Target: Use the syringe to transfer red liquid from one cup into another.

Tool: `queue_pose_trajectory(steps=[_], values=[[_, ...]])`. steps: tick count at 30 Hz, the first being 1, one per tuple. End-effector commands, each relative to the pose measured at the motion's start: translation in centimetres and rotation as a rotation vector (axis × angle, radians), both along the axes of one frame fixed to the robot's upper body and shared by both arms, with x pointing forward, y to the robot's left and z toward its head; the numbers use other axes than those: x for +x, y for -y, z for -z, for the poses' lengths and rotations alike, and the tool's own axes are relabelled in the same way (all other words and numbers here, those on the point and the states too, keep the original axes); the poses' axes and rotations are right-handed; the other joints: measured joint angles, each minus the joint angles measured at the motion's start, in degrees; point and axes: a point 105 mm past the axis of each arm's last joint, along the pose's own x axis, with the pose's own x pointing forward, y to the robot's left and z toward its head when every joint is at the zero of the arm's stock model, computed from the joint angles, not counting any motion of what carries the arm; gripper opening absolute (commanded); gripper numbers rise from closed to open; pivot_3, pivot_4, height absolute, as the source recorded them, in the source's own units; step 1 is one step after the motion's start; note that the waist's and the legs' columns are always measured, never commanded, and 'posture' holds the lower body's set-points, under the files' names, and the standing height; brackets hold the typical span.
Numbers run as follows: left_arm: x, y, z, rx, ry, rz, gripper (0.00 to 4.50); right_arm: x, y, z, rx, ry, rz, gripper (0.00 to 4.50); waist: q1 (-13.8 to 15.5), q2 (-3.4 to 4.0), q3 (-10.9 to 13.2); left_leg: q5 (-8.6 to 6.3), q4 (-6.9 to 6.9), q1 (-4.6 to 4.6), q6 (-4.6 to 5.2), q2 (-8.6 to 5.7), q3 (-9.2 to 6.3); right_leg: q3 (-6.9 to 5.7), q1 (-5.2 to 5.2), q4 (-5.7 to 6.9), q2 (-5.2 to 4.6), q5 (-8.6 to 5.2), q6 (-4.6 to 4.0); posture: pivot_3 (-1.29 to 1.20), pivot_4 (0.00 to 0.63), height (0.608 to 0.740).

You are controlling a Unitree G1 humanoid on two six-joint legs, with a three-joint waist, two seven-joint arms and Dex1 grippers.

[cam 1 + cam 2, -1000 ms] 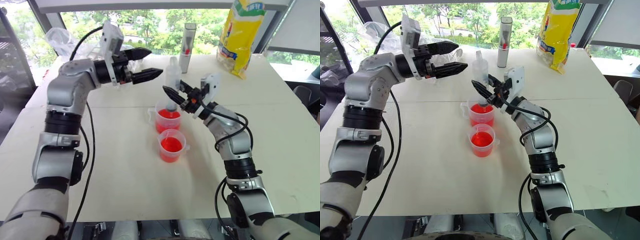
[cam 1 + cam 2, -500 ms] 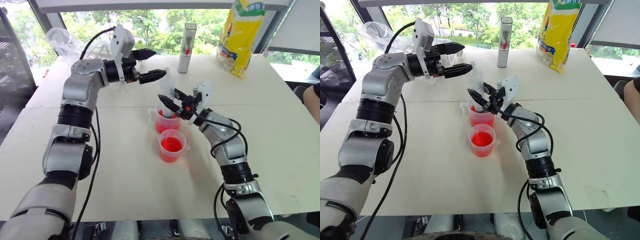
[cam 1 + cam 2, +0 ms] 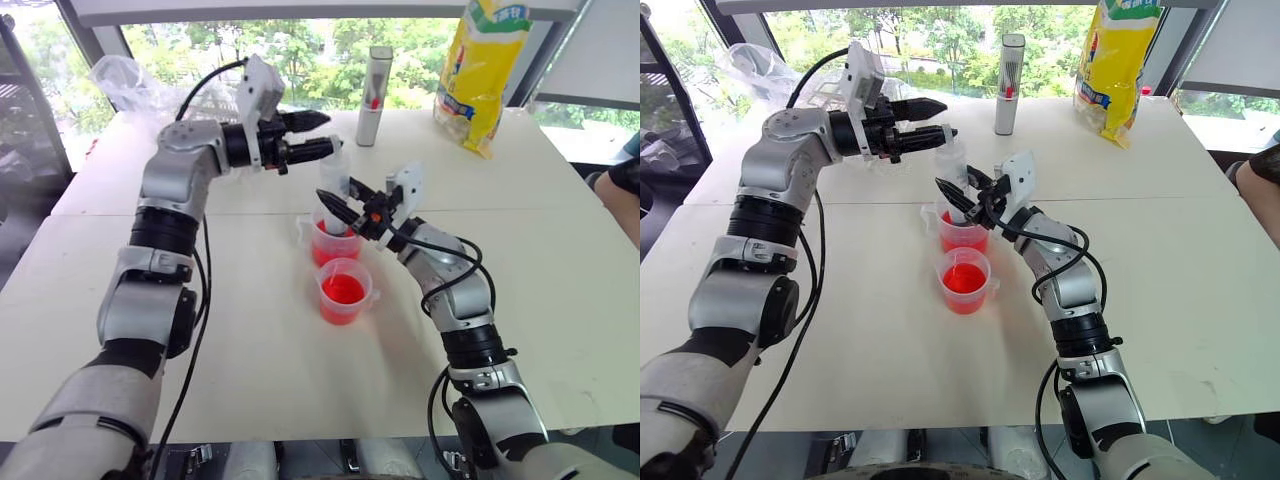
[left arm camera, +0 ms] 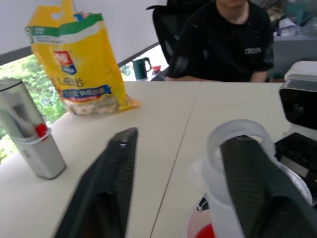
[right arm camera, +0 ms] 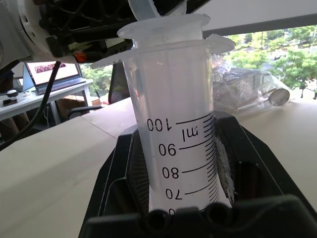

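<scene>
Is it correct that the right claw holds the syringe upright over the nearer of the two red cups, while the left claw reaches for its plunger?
Not quite. The right claw holds the syringe over the farther cup, not the nearer cup; the left eye view shows this. The rest stands: the syringe is upright and the left claw is at its plunger end.

Syringe: frosted translucent plastic, smooth, with printed black graduations. Cups: clear glossy plastic. Worktop: matt off-white. Bag: glossy yellow plastic film. Gripper fingers: matt black.
</scene>
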Motion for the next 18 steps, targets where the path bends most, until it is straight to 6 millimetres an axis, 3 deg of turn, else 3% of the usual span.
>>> queue_pose_trajectory(steps=[1, 2, 3, 11, 18], values=[[-0.8, 0.7, -1.5, -0.015, 0.044, 0.045, 0.64, -0.8, -0.6, -1.6, 0.003, 0.068, -0.034, 1.44, 0.02, 0.0, 0.0, 0.0, 0.0, 0.0, 0.0, 0.0, 0.0, 0.0, 0.0, 0.0, 0.0, 0.0, 0.0, 0.0, 0.15, 0.74], [-0.9, 0.7, -1.4, -0.014, 0.043, 0.049, 0.11, -0.9, -0.6, -1.6, 0.003, 0.068, -0.035, 1.44, 0.0, 0.0, 0.0, 0.0, 0.0, 0.0, 0.0, 0.0, 0.0, 0.0, 0.0, 0.0, 0.0, 0.0, 0.0, 0.0, 0.15, 0.74], [-1.0, 0.8, -1.4, -0.015, 0.037, 0.059, 0.05, -0.9, -0.6, -1.6, 0.004, 0.068, -0.036, 1.44, -0.08, 0.0, 0.0, 0.0, 0.0, 0.0, 0.0, 0.0, 0.0, 0.0, 0.0, 0.0, 0.0, 0.0, 0.0, 0.0, 0.15, 0.74], [-1.6, 1.0, -1.8, -0.026, 0.018, 0.094, 0.05, -1.0, -0.7, -1.4, 0.004, 0.056, -0.047, 1.44, 0.02, 0.0, 0.0, 0.0, 0.0, 0.01, 0.0, 0.01, -0.01, 0.01, 0.0, 0.01, 0.01, 0.0, 0.0, 0.0, 0.15, 0.74], [-1.7, 0.5, -3.5, -0.06, 0.052, 0.082, 0.05, -1.1, -1.1, -0.2, 0.004, 0.006, -0.063, 1.44, -0.03, 0.01, 0.0, 0.0, 0.0, 0.01, 0.0, 0.01, -0.01, 0.01, 0.0, 0.01, 0.01, 0.0, 0.0, 0.0, 0.15, 0.74]])
